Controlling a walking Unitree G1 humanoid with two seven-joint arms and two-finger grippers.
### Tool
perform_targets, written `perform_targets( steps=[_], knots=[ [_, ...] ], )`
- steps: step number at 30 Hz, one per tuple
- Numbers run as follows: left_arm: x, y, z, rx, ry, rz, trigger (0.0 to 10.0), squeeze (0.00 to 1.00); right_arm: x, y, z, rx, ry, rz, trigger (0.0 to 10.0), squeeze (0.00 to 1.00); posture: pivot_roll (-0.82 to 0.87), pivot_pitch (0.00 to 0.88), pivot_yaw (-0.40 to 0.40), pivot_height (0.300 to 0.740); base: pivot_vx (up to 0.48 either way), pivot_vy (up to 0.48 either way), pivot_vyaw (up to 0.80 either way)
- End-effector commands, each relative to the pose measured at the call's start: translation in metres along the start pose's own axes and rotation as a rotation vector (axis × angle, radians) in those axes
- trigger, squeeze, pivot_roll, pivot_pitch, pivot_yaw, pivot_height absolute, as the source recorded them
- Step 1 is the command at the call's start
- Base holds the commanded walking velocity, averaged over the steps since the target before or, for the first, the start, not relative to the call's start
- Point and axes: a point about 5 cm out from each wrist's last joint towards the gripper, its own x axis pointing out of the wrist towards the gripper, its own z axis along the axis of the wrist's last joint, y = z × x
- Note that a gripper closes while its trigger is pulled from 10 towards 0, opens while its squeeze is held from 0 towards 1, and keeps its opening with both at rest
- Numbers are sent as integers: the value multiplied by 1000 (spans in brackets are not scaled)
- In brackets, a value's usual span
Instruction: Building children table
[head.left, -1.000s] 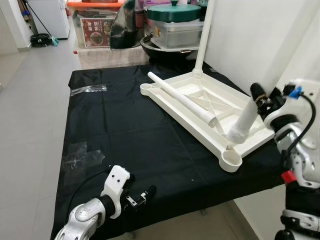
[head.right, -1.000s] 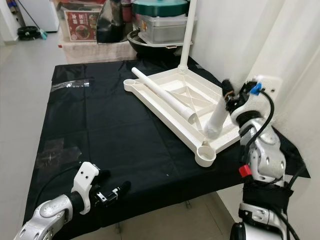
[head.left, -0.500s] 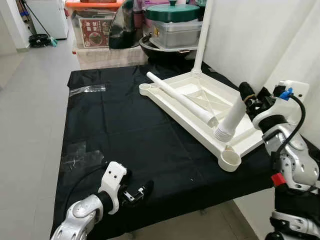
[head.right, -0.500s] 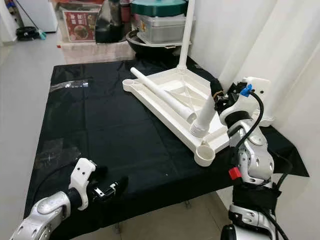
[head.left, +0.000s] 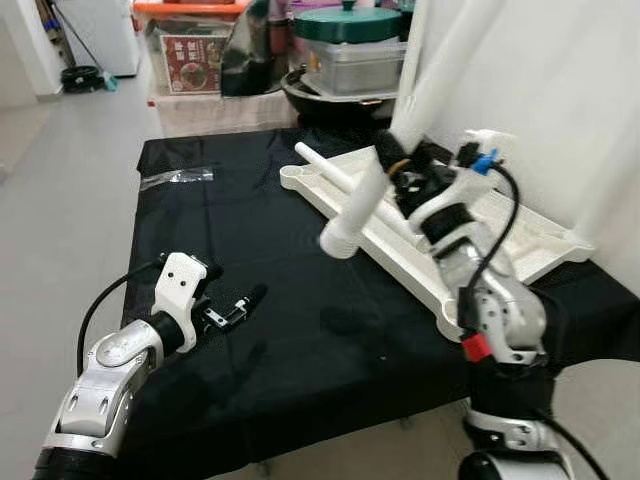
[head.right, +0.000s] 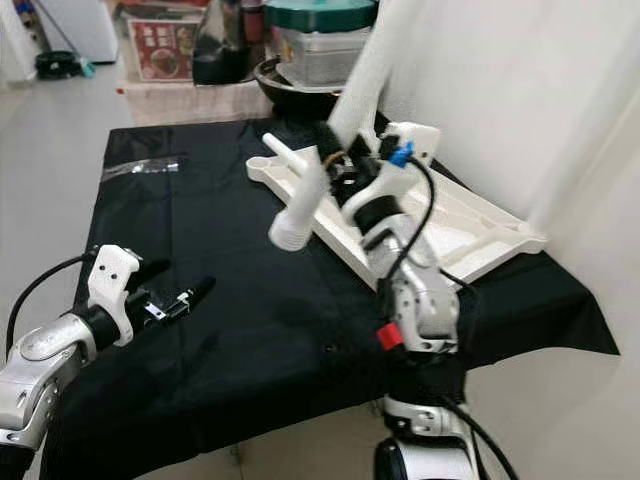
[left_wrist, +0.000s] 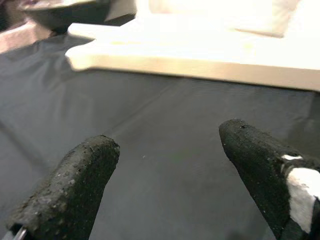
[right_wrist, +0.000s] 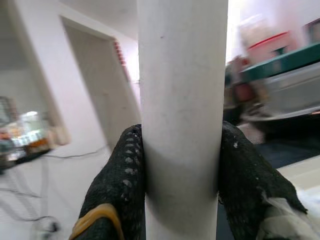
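The white children's table top (head.left: 520, 235) lies upside down on the black cloth (head.left: 250, 230), on the right. One white leg (head.left: 412, 70) stands upright in its far corner, blurred. A second leg (head.left: 322, 165) lies loose across the top. My right gripper (head.left: 395, 165) is shut on a third white leg (head.left: 357, 210), tilted, its ribbed end (head.left: 338, 243) hanging over the cloth left of the top. The right wrist view shows both fingers (right_wrist: 120, 185) pressed on that leg (right_wrist: 182, 100). My left gripper (head.left: 245, 300) hovers open over the cloth, its fingers (left_wrist: 80, 175) apart and holding nothing.
Storage boxes and a green-lidded pot (head.left: 350, 25) crowd a covered stand behind the cloth. A scrap of clear plastic (head.left: 175, 178) lies at the cloth's far left. A white wall (head.left: 560, 90) stands close on the right. Grey floor (head.left: 60, 200) is open to the left.
My right arm has swung the held leg away from the top's near corner, leftward over the cloth. My left arm has risen and reached forward. The camera view has not shifted.
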Motion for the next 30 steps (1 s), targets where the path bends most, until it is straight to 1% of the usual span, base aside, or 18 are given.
perform_targets(
  steps=[1, 2, 9, 11, 12, 14, 16, 18, 21, 26, 28, 30],
  knots=[
    [4, -5, 4, 23, -2, -57, 10000, 0, 3, 16, 3, 11, -10, 79, 0, 0, 12, 0, -64, 740, 0, 0, 0],
    [5, -7, 5, 28, -3, -74, 10000, 0, 4, 21, 2, 19, -8, 97, 0, 0, 14, 0, -64, 740, 0, 0, 0],
    [5, -7, 5, 28, -3, -74, 10000, 0, 4, 21, 2, 19, -8, 97, 0, 0, 14, 0, -64, 740, 0, 0, 0],
    [5, -7, 5, 32, 2, -79, 10000, 0, 4, 24, 2, 29, -7, 109, 0, 0, 14, 0, -64, 740, 0, 0, 0],
    [7, -5, 4, 23, 11, -102, 10000, 0, 3, 37, 1, 55, -6, 167, 0, 0, 9, 0, -54, 740, 0, 0, 0],
    [7, -5, 4, 23, 11, -102, 10000, 0, 3, 37, 1, 55, -6, 167, 0, 0, 9, 0, -54, 740, 0, 0, 0],
    [8, 0, 7, 16, 4, -107, 10000, 0, 1, 45, 0, 67, 2, 209, 0, 0, 10, 0, -54, 740, 0, 0, 0],
    [9, 2, 11, 8, -13, -106, 10000, 0, 0, 49, -3, 70, 15, 233, 0, 0, 11, 0, -54, 740, 0, 0, 0],
    [11, 2, 15, 2, -26, -118, 10000, 0, -2, 53, -7, 76, 29, 242, 0, 0, 12, 0, -54, 740, 0, 0, 0],
    [14, 1, 14, 3, -24, -132, 10000, 0, -2, 59, -10, 88, 38, 266, 0, 0, 10, 0, -53, 740, 0, 0, 0],
    [19, -1, 20, -5, -44, -149, 10000, 0, -3, 63, -13, 93, 53, 279, 0, 0, 6, 0, -49, 740, 0, 0, 0],
    [21, -2, 21, -3, -50, -160, 10000, 0, -4, 63, -15, 94, 59, 279, 0, 0, 6, 0, -49, 740, 0, 0, 0]
  ],
)
